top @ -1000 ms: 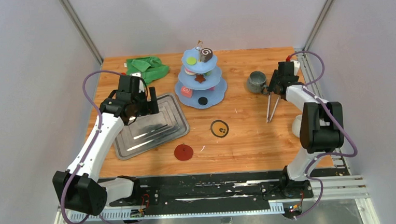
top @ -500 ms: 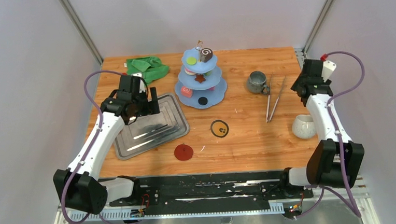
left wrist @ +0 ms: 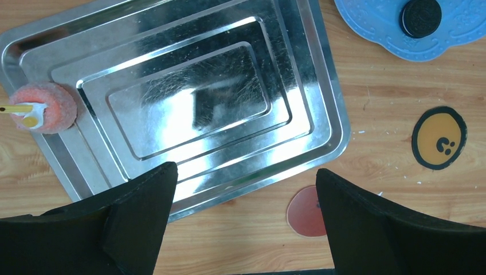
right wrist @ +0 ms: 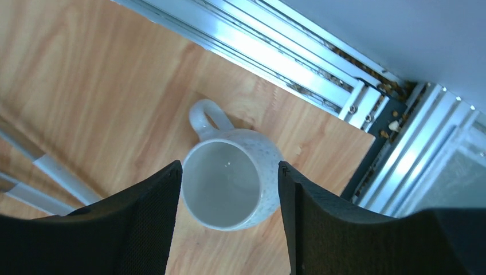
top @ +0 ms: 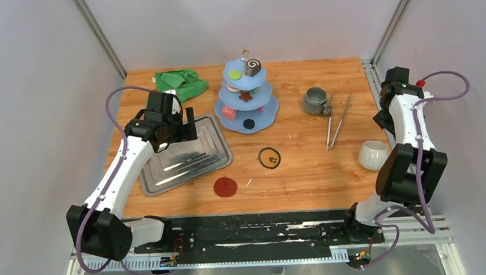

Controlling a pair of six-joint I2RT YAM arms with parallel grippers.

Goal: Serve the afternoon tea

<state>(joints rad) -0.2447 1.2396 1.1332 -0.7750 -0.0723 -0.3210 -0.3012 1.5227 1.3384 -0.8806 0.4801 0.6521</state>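
Toy sweets sit on the blue three-tier stand: a swirl roll on top, a brown star in the middle, a black disc on the bottom plate. A pink sweet lies on the steel tray's corner. The grey-green mug stands right of the stand. The white mug stands upright near the table's right edge. My right gripper hangs open above it, apart from it. Over the tray, my left gripper is wide open and holds nothing.
Metal tongs lie between the two mugs. A yellow coaster and a red coaster lie in front of the stand. A green cloth is bunched at the back left. An aluminium rail runs along the table's right edge.
My right arm has swung away from the grey-green mug and the tongs to the table's right edge, above the white mug. The left arm has stayed put.
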